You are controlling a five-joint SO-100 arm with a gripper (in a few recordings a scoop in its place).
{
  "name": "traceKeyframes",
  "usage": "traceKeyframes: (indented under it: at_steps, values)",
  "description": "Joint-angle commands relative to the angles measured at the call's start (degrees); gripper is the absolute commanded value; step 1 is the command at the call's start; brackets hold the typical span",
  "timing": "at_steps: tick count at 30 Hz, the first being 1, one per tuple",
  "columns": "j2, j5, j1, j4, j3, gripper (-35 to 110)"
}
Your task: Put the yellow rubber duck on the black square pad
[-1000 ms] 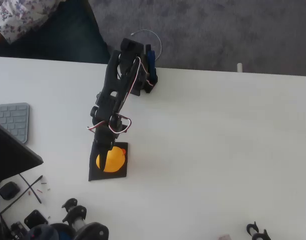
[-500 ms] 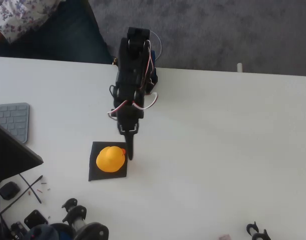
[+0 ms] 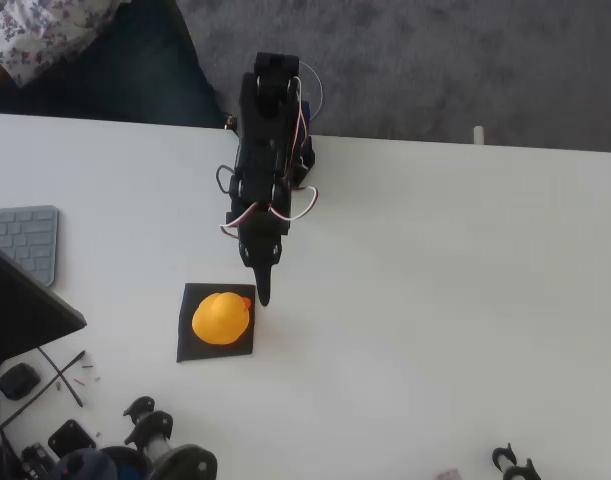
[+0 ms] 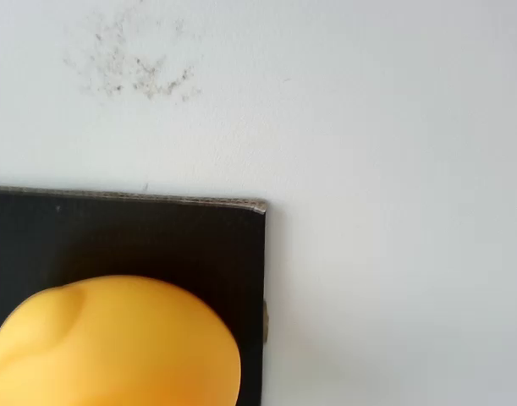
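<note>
Rounded glossy yellow duck (image 3: 221, 318) on flat matte black pad (image 3: 188, 345)

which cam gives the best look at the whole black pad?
The overhead view: the black square pad shows whole there, all four edges on the white table, with the yellow rubber duck on it and the end effector at its upper right corner. The wrist view is closer but crops it to one corner behind the duck.

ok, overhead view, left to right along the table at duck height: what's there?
Laptop edge → black square pad with yellow rubber duck on it → gripper tip at the pad's right edge → bare white table.
</note>
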Motion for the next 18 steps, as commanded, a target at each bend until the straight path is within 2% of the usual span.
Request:
traceKeyframes:
  at_steps: [1, 7, 13, 18]
  values:
    - [2.46, -0.44, -0.18, 0.18, 0.79, 29]
    - [9.14, -0.18, 0.44, 0.18, 0.88, 23]
    - [19.78, 5.98, 0.44, -0.09, 0.88, 23]
    - [23.82, 8.88, 0.53, -5.10, 2.72, 23]
